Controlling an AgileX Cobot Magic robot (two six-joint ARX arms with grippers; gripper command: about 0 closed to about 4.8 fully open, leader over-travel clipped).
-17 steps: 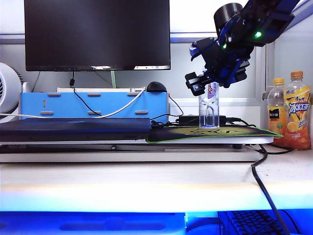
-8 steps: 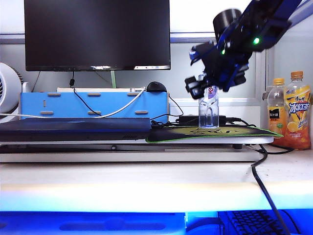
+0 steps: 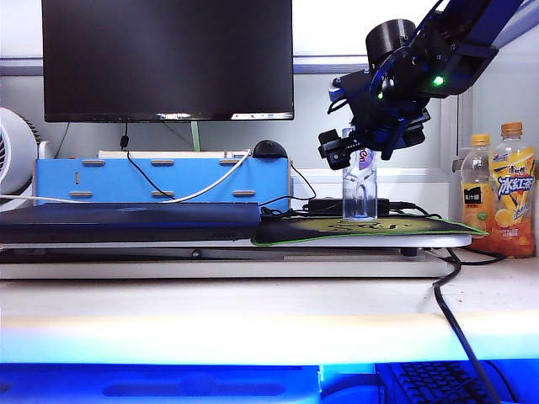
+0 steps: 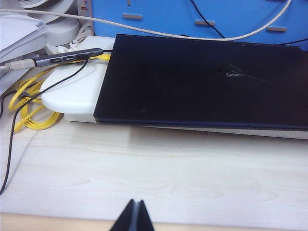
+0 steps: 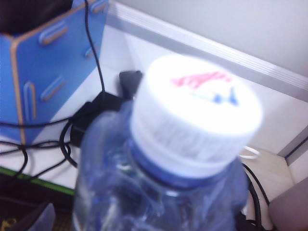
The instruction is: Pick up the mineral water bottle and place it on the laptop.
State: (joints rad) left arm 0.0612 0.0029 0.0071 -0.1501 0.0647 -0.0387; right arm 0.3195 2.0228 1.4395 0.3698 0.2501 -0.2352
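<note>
A pale wood-grain counter (image 3: pixel 253 316) runs across the room, its front edge washed in blue light from below. Behind it stands a large black monitor (image 3: pixel 167 59), screen dark, against a whitish wall (image 3: pixel 337 25) crossed by a grey horizontal strip. Under the monitor sits a blue slotted box (image 3: pixel 160 179) with black and white cables trailing over it. A white fan (image 3: pixel 13 156) peeks in at the far left. Daylight-toned light falls evenly, soft, without hard shadows.
</note>
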